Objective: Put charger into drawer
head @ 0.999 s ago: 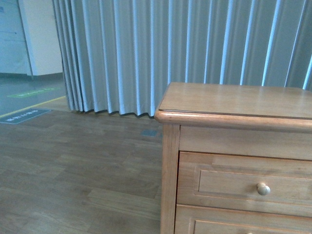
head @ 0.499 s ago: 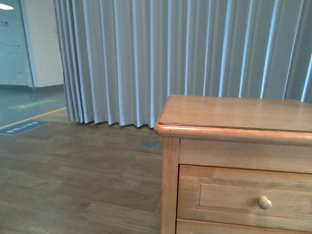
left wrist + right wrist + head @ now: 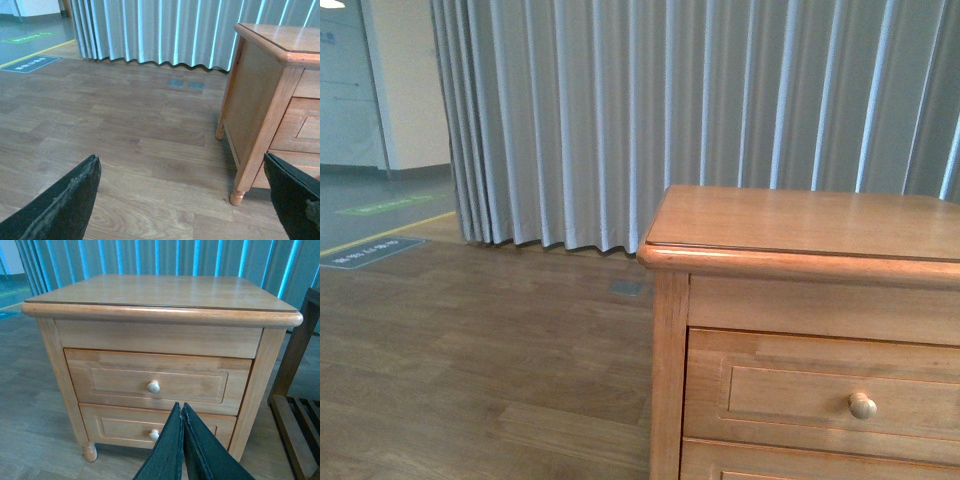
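Front view takes in a pleated grey curtain [image 3: 700,110] across the far side of the room and a wood-plank floor [image 3: 470,350] running toward it on the left. On the right stands the wooden cabinet [image 3: 800,225], its top bare in every view. Just under that top sits the drawer [image 3: 157,380], honey-brown with a recessed panel, pushed fully in; a second, similar lower drawer [image 3: 150,427] lies beneath it. Right of the cabinet, the right wrist view catches part of a dark slatted wooden rack [image 3: 295,420].

The left claw [image 3: 185,200] hangs low over the floor left of the cabinet with its dark fingers spread wide and nothing between them. The right claw [image 3: 182,412] faces the cabinet front, its two fingers pressed together, empty, the tips near the round pale knob [image 3: 153,386] of the top drawer.

No charger shows in any view, so its place cannot be told. As a judgement, such a plug adapter should be light and rigid, its smooth plastic a little slippery, while a bundled cable would be soft and apt to dangle; pinching across the flat sides of the body looks safer than taking the cable. The drawer has yet to be pulled open by its knob.
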### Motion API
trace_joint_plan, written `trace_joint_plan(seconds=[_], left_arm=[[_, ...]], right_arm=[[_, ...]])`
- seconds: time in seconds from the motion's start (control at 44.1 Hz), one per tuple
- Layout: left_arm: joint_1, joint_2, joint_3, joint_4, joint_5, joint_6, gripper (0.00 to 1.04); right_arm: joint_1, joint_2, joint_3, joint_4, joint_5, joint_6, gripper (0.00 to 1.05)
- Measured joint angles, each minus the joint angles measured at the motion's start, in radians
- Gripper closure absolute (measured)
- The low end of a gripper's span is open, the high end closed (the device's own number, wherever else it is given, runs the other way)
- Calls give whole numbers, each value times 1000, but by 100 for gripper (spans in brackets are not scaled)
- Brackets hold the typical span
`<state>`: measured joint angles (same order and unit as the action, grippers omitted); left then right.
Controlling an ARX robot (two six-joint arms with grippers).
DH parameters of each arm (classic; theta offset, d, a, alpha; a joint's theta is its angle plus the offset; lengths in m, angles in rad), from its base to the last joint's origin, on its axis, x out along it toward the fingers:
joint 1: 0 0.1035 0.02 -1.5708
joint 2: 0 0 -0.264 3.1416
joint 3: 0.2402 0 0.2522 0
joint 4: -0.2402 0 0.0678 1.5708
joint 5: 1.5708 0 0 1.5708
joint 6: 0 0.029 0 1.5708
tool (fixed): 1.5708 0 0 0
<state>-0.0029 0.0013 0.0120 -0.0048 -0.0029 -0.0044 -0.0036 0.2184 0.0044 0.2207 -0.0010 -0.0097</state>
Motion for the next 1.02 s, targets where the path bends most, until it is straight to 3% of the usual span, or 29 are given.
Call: trace_joint_plan(seconds=[0.182,0.272,0.704,1.021], left_arm=[[0,0,0,0,0,0,6],[0,0,0,0,0,0,6],[0,0,0,0,0,0,6],[0,0,0,0,0,0,6]], right_arm=[[0,-49,0,-49,0,0,103],[0,-182,1,-211,0,0,103],[1,-214,1,-219,0,0,103],[0,-214,1,-220,0,0,52]])
